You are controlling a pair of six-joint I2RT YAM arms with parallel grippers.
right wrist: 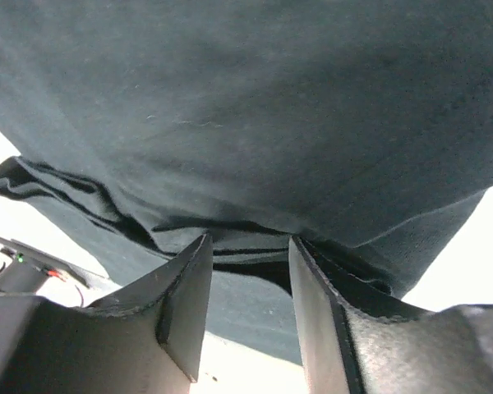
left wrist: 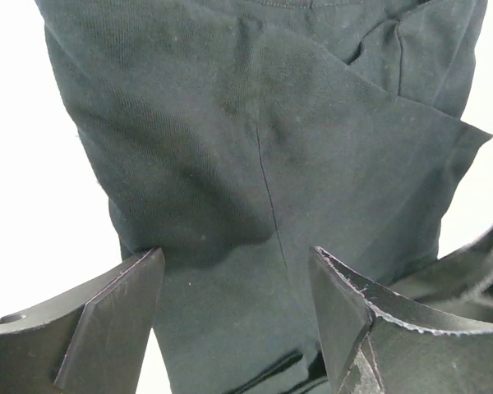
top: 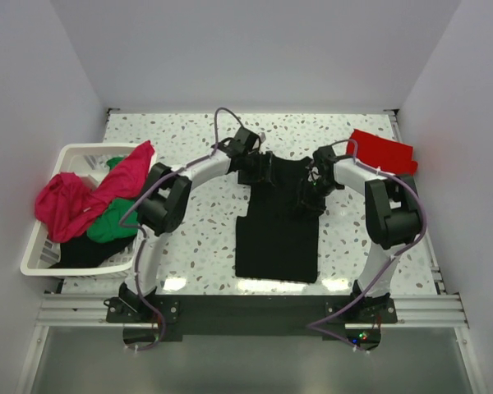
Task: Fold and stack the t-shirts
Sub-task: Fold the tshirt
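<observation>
While the black t-shirt (top: 277, 238) lies in the middle of the counter (top: 201, 246), both arms reach over its far end. The left pincer (left wrist: 237, 254) is spread wide, its 2 fingers (left wrist: 107, 328) well apart, and dark cloth fills the gap between them. Nothing is pinched; the fabric seen there lies beyond the tips, with a seam running down it and a folded flap at the upper right.

The right pincer (right wrist: 249, 242) stands about half closed. A bunched edge of several cloth layers crosses right at its fingertips (right wrist: 181, 304) – whether the tips actually pinch that bunch I cannot tell.

From above, the shirt's long axis runs from the near edge of the counter toward the back wall. Its near part is a flat, roughly rectangular panel, hem toward the arm bases; its far end, under the 2 wrists, looks narrower and rumpled.

A red t-shirt (top: 384, 150) lies on the far right of the counter, well apart from the black one. At the left edge sits a white laundry basket (top: 34, 254) with a magenta-pink t-shirt (top: 74, 197) draped over its rim and a green t-shirt (top: 111, 222) beneath that – more dark cloth shows at the basket's near side.
</observation>
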